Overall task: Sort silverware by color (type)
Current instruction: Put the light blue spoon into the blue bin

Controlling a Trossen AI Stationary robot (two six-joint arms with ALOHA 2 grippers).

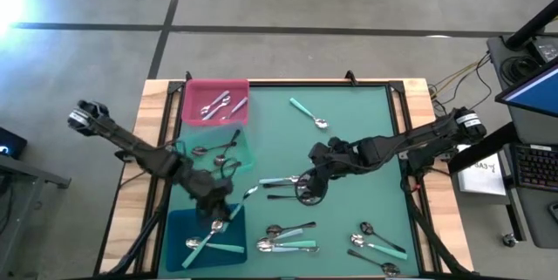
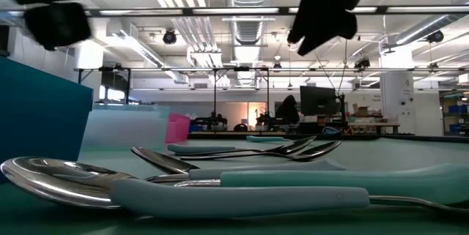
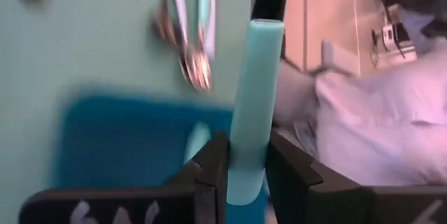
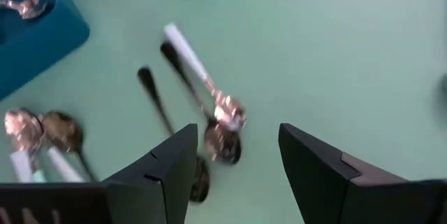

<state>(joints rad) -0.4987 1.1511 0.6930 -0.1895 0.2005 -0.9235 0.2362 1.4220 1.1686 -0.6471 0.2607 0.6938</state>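
Note:
Three trays stand in a row at the table's left: pink (image 1: 193, 97) with silver spoons, green (image 1: 248, 153) with black-handled spoons, blue (image 1: 179, 228) with teal-handled pieces. My left gripper (image 1: 220, 208) hovers over the blue tray's far edge, shut on a teal-handled utensil (image 3: 255, 98). My right gripper (image 4: 237, 137) stands open at mid-table above a teal-handled spoon (image 4: 199, 70) and black-handled spoons (image 4: 157, 98) that lie flat on the mat; its fingers touch nothing. My left gripper pinches the utensil's teal handle (image 3: 246, 151) between its two fingers (image 3: 213, 172). The handle runs on past the fingertips to its free end (image 3: 265, 28). The utensil is lifted clear above the blue tray (image 3: 133, 140). Its head does not show in the wrist view.
A teal-handled spoon (image 1: 309, 112) lies alone toward the far edge. More teal-handled spoons (image 1: 288, 243) lie at the near middle, black-handled ones (image 1: 377, 243) and a teal-handled one at the near right. The low view shows teal-handled spoons (image 2: 242, 191) close in front of it.

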